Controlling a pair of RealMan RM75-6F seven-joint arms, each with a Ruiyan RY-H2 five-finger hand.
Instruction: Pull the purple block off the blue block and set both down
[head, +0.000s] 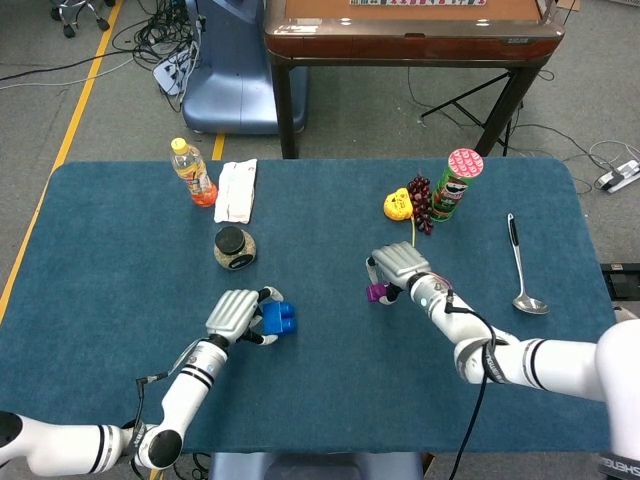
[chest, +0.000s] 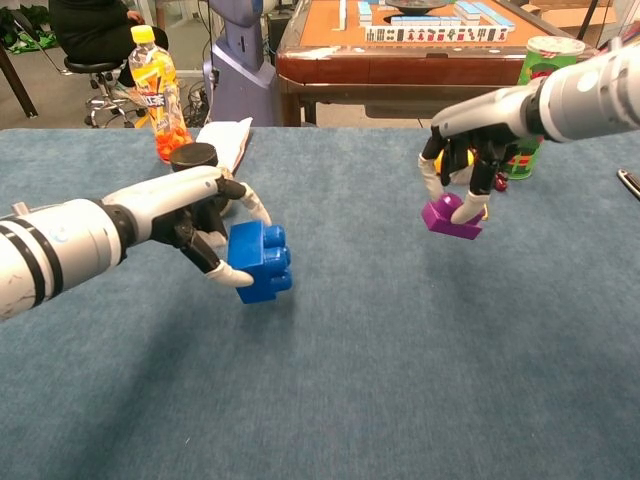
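Studded blue block (chest: 259, 262) gripped left hand (chest: 200, 225); purple block (chest: 452, 217) right hand (chest: 462, 165).

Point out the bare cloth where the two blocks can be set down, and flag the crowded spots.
Bare cloth lies between the blue block and purple block, and along the whole near edge of the table. Crowded: the far left by the bottle, napkin and jar; the far right by the grapes, can and spoon.

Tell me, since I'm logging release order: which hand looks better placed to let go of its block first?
Probably the right hand: its purple plastic block appears to hang low over the blue table cloth. The left hand holds the blue studded block tilted, seemingly just above the surface.
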